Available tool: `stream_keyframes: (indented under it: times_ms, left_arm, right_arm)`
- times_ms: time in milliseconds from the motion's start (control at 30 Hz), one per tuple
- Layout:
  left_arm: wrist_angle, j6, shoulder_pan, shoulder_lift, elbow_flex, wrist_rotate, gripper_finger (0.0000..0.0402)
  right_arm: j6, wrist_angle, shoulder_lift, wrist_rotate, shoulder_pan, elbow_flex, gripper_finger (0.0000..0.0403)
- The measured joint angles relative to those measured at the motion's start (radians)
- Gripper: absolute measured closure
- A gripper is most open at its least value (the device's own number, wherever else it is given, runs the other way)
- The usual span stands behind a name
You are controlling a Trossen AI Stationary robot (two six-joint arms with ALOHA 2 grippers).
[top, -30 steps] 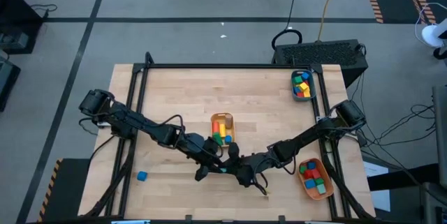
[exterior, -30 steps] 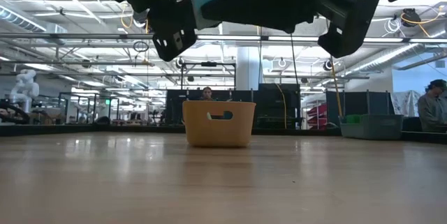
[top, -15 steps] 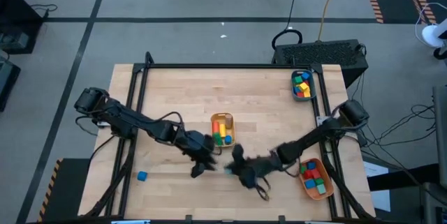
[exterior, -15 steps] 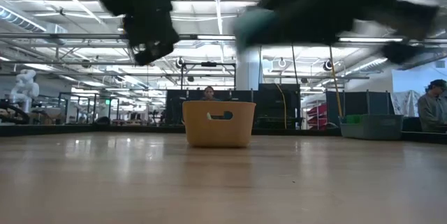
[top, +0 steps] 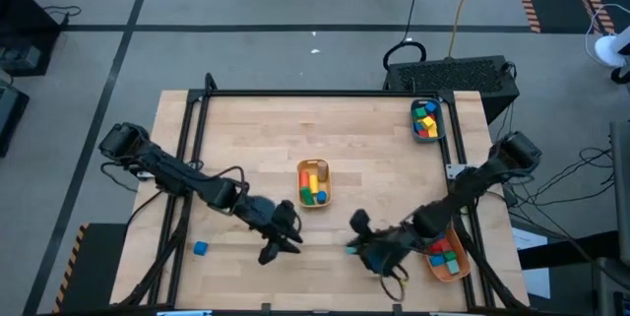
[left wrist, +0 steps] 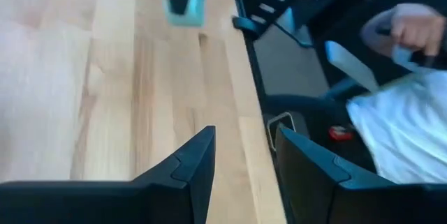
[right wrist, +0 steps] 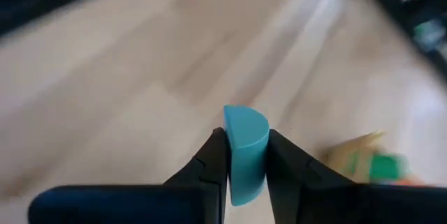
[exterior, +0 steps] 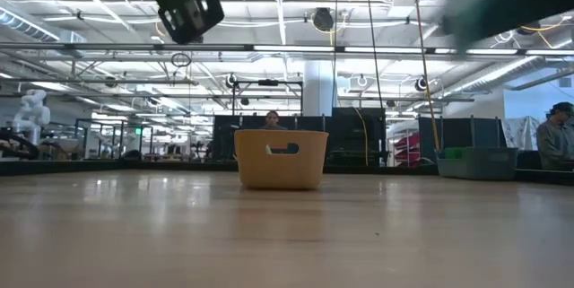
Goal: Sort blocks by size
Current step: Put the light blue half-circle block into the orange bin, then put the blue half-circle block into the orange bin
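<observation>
A cyan block with a rounded top is held in my right gripper, above the table's near middle; it also shows in the left wrist view. My left gripper is open and empty, left of it, with its fingers over bare wood. A blue block lies on the table at the near left. More blocks fill the yellow bin, the teal bin and the orange bin. My right gripper pinches the cyan block by two opposite sides between its two fingers, and the block's rounded end sticks out past the fingertips. The fingers come from the table's right side. The block is lifted clear of the table.
The yellow bin stands at the table's middle, the teal bin at the far right, the orange bin at the near right beside my right arm. A person's hand shows beyond the table's edge. People stand in the room behind.
The two grippers were together at the cyan block above the near middle and have parted. My right gripper has gone toward the table's right edge with the block. My left gripper has drawn back toward the left and near edge without it.
</observation>
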State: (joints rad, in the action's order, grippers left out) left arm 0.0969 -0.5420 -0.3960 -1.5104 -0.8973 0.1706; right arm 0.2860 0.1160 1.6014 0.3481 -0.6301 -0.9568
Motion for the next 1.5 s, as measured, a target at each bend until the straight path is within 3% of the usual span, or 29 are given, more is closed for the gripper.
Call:
stream_keyframes:
  times_ms: [200, 400, 700, 933, 1133, 1500]
  left_arm:
    - [0.026, 0.02, -0.028, -0.007, 0.001, -0.174, 0.0249]
    - [0.023, 0.168, -0.015, -0.007, 0.001, -0.339, 0.0249]
    - [0.029, 0.184, -0.002, -0.008, 0.001, -0.341, 0.0249]
    - [0.044, 0.184, -0.003, -0.008, 0.001, -0.332, 0.0249]
    - [0.048, 0.178, -0.004, -0.008, 0.001, -0.351, 0.0249]
    - [-0.037, 0.122, -0.004, -0.005, 0.001, -0.351, 0.0249]
  right_arm:
    - [-0.361, 0.284, -0.153, -0.016, -0.102, -0.002, 0.0351]
    - [-0.832, 0.655, -0.29, -0.017, -0.212, -0.001, 0.0351]
    - [-1.36, 0.898, -0.307, -0.172, -0.346, 0.0, 0.0351]
    - [-1.531, 0.967, -0.224, -0.254, -0.424, 0.0, 0.0347]
    - [-1.672, 1.055, -0.157, -0.303, -0.451, 0.0, 0.0319]
    - [-1.697, 1.106, -0.131, -0.275, -0.452, 0.0, 0.0254]
